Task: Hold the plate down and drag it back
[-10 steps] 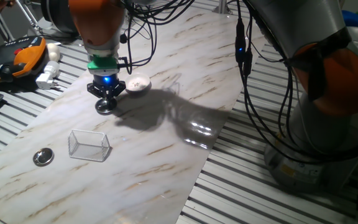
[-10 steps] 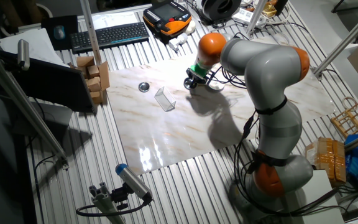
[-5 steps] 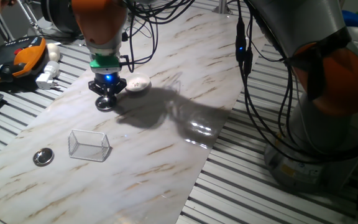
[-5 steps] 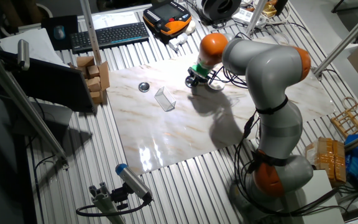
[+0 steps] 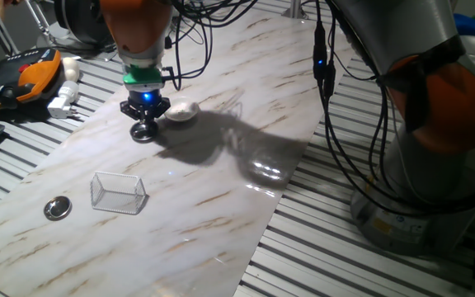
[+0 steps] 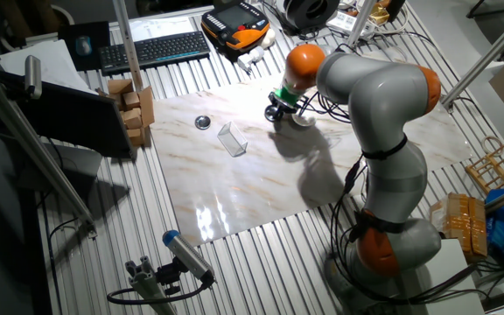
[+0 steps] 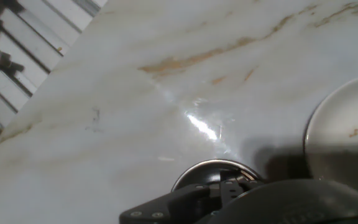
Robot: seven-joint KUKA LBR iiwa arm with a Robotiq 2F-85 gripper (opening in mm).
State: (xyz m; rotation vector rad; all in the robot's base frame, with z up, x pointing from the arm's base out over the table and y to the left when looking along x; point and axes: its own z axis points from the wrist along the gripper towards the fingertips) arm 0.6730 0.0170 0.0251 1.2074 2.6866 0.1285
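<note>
The plate (image 5: 181,111) is a small white dish on the marble tabletop. It also shows in the other fixed view (image 6: 304,121) and at the right edge of the hand view (image 7: 347,146), with faint marks in its centre. My gripper (image 5: 144,124) points down just left of the plate, apart from it. Its fingers look closed together over a shiny metal disc (image 5: 144,133). The disc shows right under the dark fingertips (image 7: 232,193) in the hand view (image 7: 197,172). The gripper also shows in the other fixed view (image 6: 275,114).
A small clear box (image 5: 119,191) and a second metal disc (image 5: 57,208) lie on the near left of the tabletop (image 5: 246,91). An orange device (image 5: 23,76) and a white plug (image 5: 63,101) sit off the table's left edge. Cables hang behind the arm.
My gripper has moved a little away from the camera and to the right, closer to the plate. The metal disc under it moved along. The plate has not moved.
</note>
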